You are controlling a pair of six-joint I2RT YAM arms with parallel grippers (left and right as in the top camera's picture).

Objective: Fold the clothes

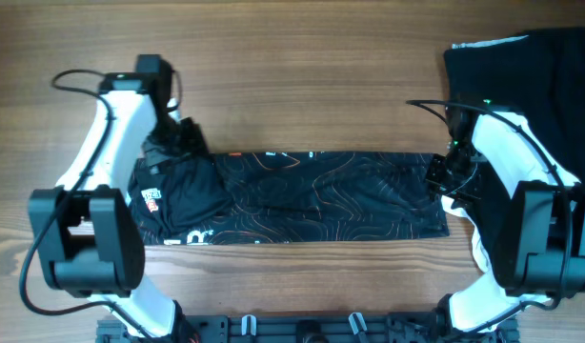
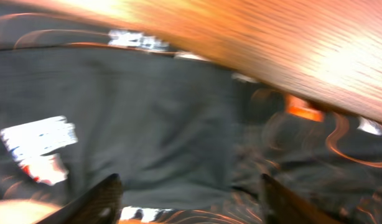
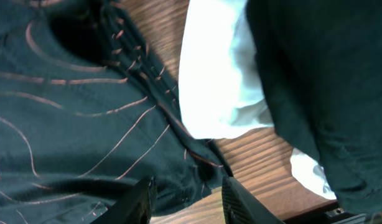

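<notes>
1. The black jersey [image 1: 302, 195] lies flat on the wooden table [image 1: 302, 86] as 1 long band, running from 9 o'clock to 3 o'clock across the middle.
2. Thin orange contour lines cover it, and a white and red logo [image 1: 151, 199] shows near its 9 o'clock end.
3. The left hand [image 1: 183, 141] sits over the band's 10 o'clock corner. Its wrist view is blurred, but the 2 fingers [image 2: 97, 200] look spread wide, with cloth beneath them.
4. The right hand [image 1: 437, 173] is at the 3 o'clock end, over the jersey's edge. Its fingers [image 3: 138, 200] stand parted by a narrower gap, with the hem and bare wood visible between them.
5. A dark garment [image 1: 531, 76] lies at 2 o'clock, apart from the jersey.
6. A white cloth [image 3: 222, 74] lies just beside the jersey's 3 o'clock end, partly under that dark garment.
</notes>
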